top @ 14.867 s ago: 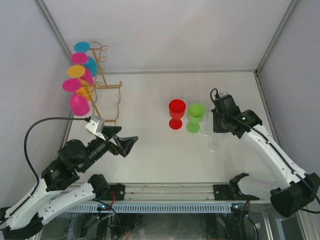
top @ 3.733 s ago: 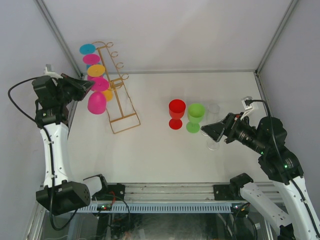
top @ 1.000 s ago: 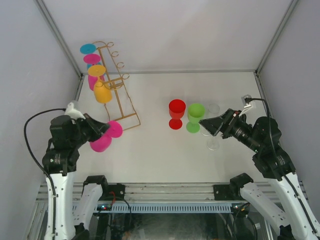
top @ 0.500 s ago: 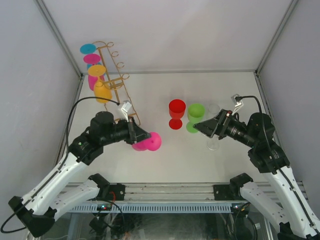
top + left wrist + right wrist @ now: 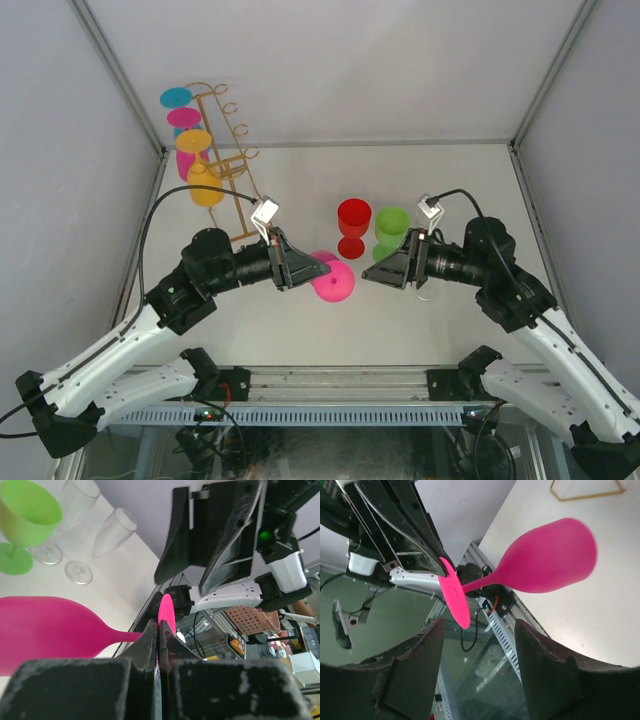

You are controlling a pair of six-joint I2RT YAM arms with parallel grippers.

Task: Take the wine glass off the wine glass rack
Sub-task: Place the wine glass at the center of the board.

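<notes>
left arm (image 5: 200, 280) extended to centre, left fingers (image 5: 143, 652) pinched | right arm (image 5: 512, 292) facing it, right fingers (image 5: 412, 672) spread

The left gripper (image 5: 298, 265) holds a pink glass (image 5: 335, 283) sideways above the table (image 5: 300, 330), well clear of the rack (image 5: 228, 170), with its fingers on the foot. The right gripper faces the foot from just beside it, its fingers spread. Behind them a red glass (image 5: 353, 222) and a green glass (image 5: 392, 228) stand upright side by side. On the rack's left side hang a yellow glass (image 5: 207, 187) and others in pink and blue.
</notes>
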